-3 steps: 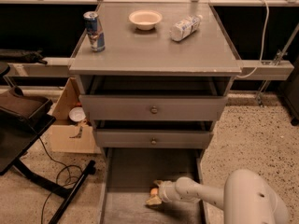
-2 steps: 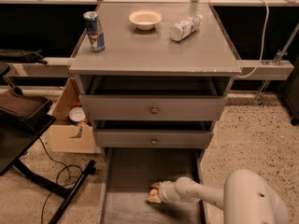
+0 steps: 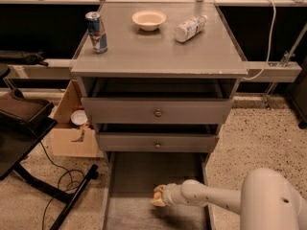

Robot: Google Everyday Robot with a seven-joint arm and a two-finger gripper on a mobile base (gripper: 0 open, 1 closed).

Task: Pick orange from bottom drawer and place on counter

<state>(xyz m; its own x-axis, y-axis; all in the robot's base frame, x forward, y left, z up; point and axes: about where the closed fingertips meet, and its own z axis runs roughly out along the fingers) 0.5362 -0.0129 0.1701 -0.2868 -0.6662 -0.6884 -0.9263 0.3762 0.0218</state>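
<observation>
The bottom drawer (image 3: 139, 176) is pulled out, its grey floor showing. My gripper (image 3: 158, 196) reaches into it from the right on a white arm and sits low over the drawer floor, near the middle. The orange (image 3: 157, 192) shows only as a small orange patch between the gripper's cream fingers, which are shut on it. The counter (image 3: 158, 47) is the cabinet's wide grey top above, with a worn pale front edge.
On the counter stand a drink can (image 3: 96, 31), a cream bowl (image 3: 149, 19) and a plastic bottle (image 3: 189, 28) lying on its side. Two closed knobbed drawers (image 3: 157, 112) sit above the open one. A cardboard box (image 3: 72, 128) and cables (image 3: 62, 181) lie left.
My gripper tip has moved slightly up in the picture with the orange patch still at it. Nothing else has moved.
</observation>
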